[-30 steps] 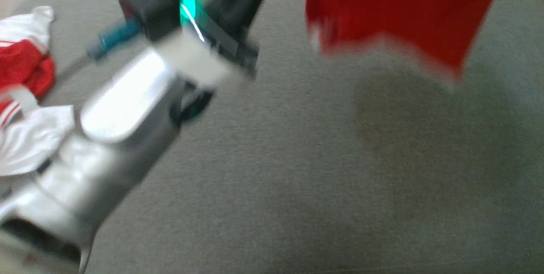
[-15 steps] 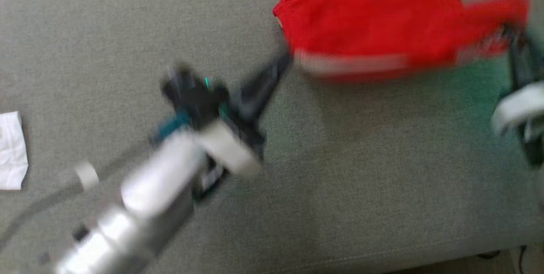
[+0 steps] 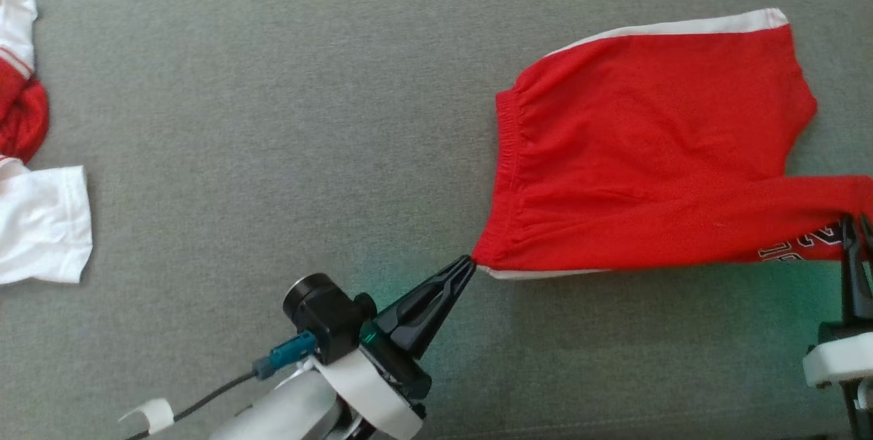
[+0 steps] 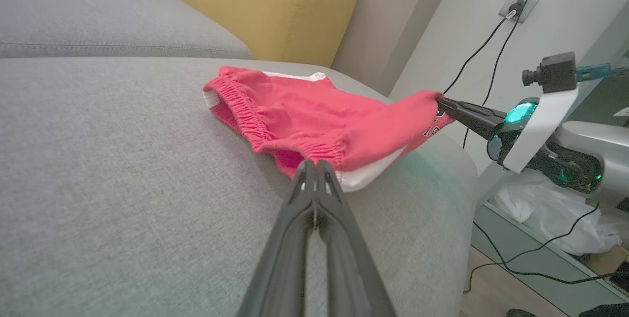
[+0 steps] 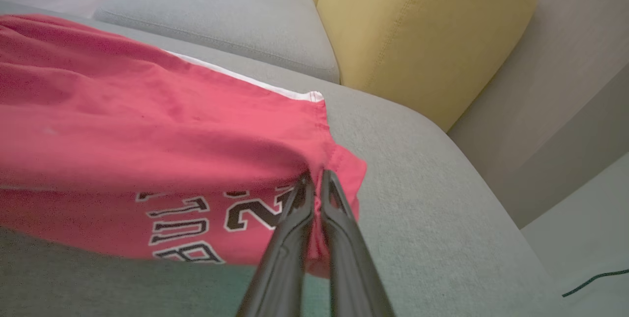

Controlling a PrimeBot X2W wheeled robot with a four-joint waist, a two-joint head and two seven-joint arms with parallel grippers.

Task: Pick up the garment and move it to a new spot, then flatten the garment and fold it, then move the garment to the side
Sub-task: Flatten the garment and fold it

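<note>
The garment (image 3: 648, 153) is a pair of red shorts with white side stripes and black-and-white lettering, spread on the grey sofa seat at the right of the head view. My left gripper (image 3: 469, 262) is shut on its near waistband corner, and the left wrist view shows the same pinch at the garment (image 4: 314, 120) by my left gripper (image 4: 314, 164). My right gripper (image 3: 856, 222) is shut on the near leg hem, holding that leg a little off the seat; in the right wrist view my right gripper (image 5: 314, 177) nips the garment (image 5: 147, 125) beside the lettering.
Other red and white clothes (image 3: 34, 174) lie at the far left of the grey sofa seat (image 3: 273, 119). A yellow cushion (image 5: 417, 27) stands behind the seat's right end. The seat's edge (image 4: 467, 169) drops off to the floor, where cables (image 4: 516, 268) and white plastic (image 4: 545, 214) lie.
The camera has tilted and steadied. The garment hung in the air between both grippers earlier; now most of it lies spread on the seat, both grippers still shut on it.
</note>
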